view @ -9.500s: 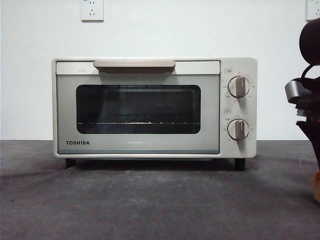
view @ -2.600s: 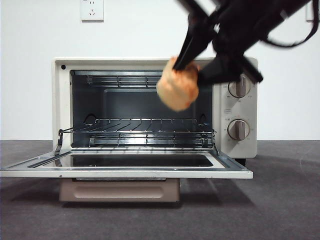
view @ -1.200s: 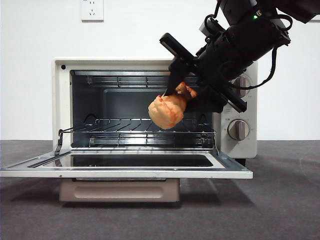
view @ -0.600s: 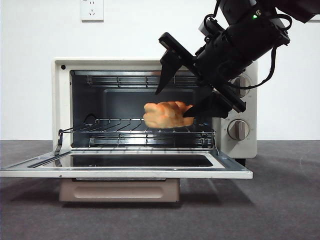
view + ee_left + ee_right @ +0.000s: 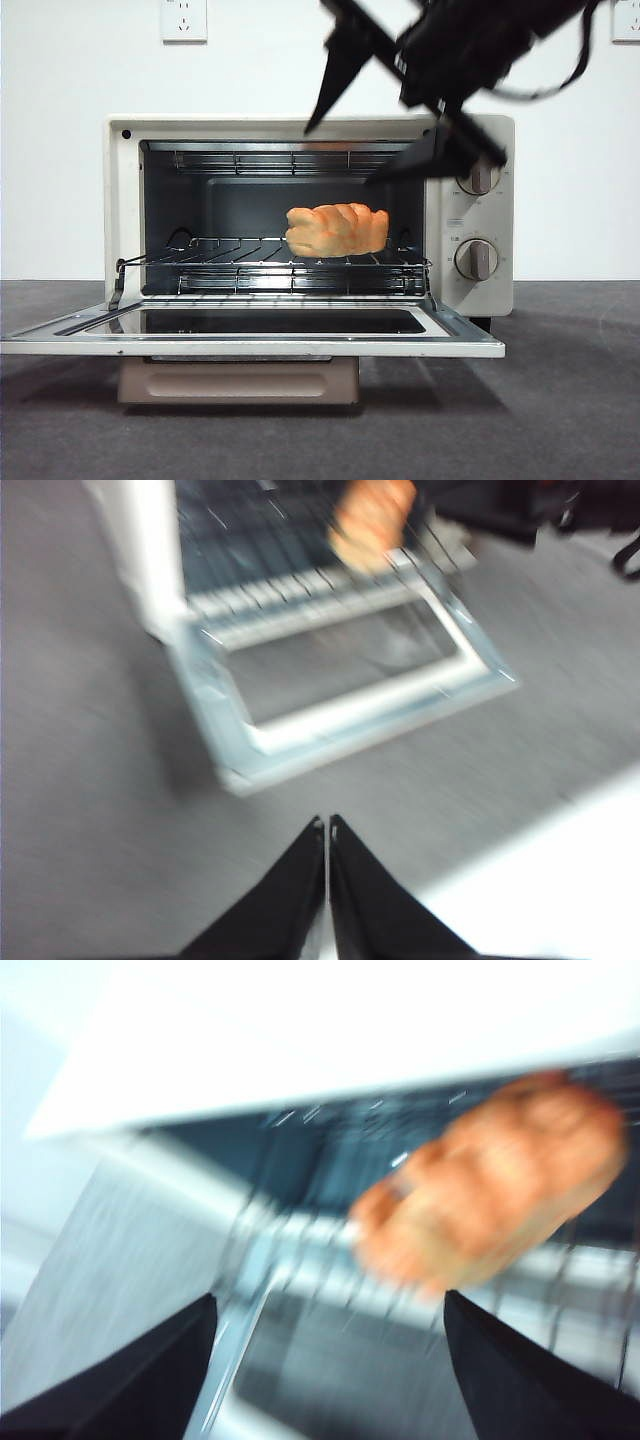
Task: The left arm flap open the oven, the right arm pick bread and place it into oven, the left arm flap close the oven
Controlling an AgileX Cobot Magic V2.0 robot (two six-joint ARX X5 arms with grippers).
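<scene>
The cream-white oven (image 5: 470,215) stands with its door (image 5: 250,343) flapped down flat. The golden braided bread (image 5: 337,230) lies on the wire rack (image 5: 230,262), right of the middle, with nothing touching it. My right gripper (image 5: 343,154) hangs open above it, in front of the oven's top edge. The blurred right wrist view shows its jaws wide apart around nothing (image 5: 330,1300), with the bread (image 5: 490,1195) beyond them. My left gripper (image 5: 327,825) is shut and holds nothing, back from the lowered door (image 5: 350,700). The bread (image 5: 372,510) shows on the rack there too.
A dark grey table (image 5: 560,400) carries the oven. Its bar handle (image 5: 238,380) hangs under the lowered door. A white wall with a socket (image 5: 184,18) rises behind. My right arm (image 5: 520,505) shows dark beside the oven in the left wrist view.
The right gripper opened and let the bread down onto the rack, then rose up and out of the oven mouth. Much earlier the door was shut; it lies open now.
</scene>
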